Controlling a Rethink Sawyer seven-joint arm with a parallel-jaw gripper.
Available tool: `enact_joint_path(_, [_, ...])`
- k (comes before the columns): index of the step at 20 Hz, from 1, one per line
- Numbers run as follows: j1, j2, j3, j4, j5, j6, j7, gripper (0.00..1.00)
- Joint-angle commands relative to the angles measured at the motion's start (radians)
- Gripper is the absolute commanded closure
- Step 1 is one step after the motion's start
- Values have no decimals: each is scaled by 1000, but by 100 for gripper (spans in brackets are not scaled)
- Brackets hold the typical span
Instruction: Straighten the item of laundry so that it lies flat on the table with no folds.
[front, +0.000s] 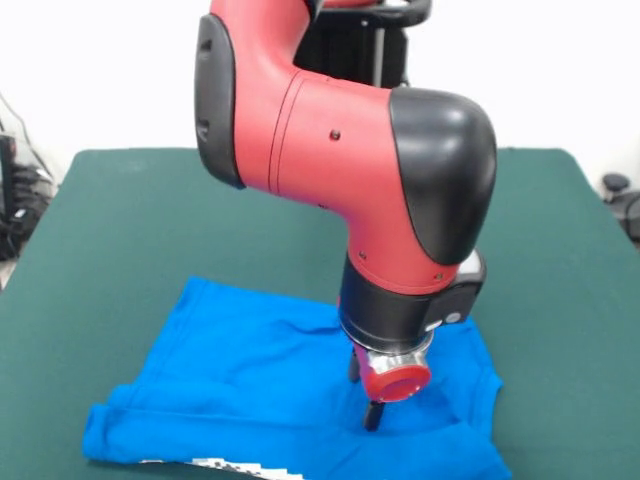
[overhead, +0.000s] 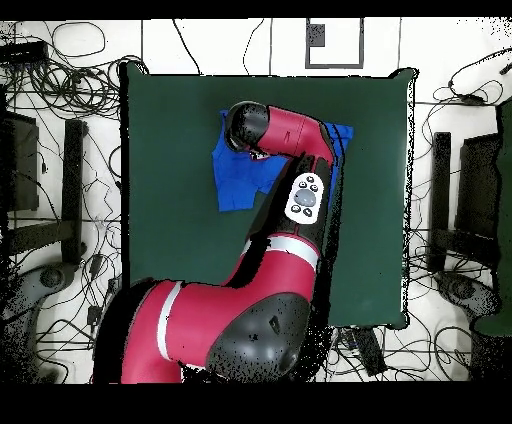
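surface (front: 120, 220): one big dark green felt top, way bigger than the shirt, so we've got plenty of room to spread things out.

arm (front: 340, 150): one red and black arm, reaching down from above and blocking a good chunk of the shirt in the overhead view.

shirt (front: 250, 390): one bright blue tee, plain side up, lying at the front-view near edge of the surface. It looks rumpled, with creases and a folded hem showing a strip of white print, so we'd say not flat yet. Long axis runs roughly side to side in the front view.

pincer (front: 372, 412): one, right down on the shirt, towards its right part in the front view; most of the cloth lies to the left of it. We can tell it's apart.
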Motion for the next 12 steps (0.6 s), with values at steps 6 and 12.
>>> enact_joint_path(6, [28, -23, 104, 89, 11, -35, 86, 0])
enact_joint_path(12, [30, -64, 114, 150, 8, -54, 70, 0])
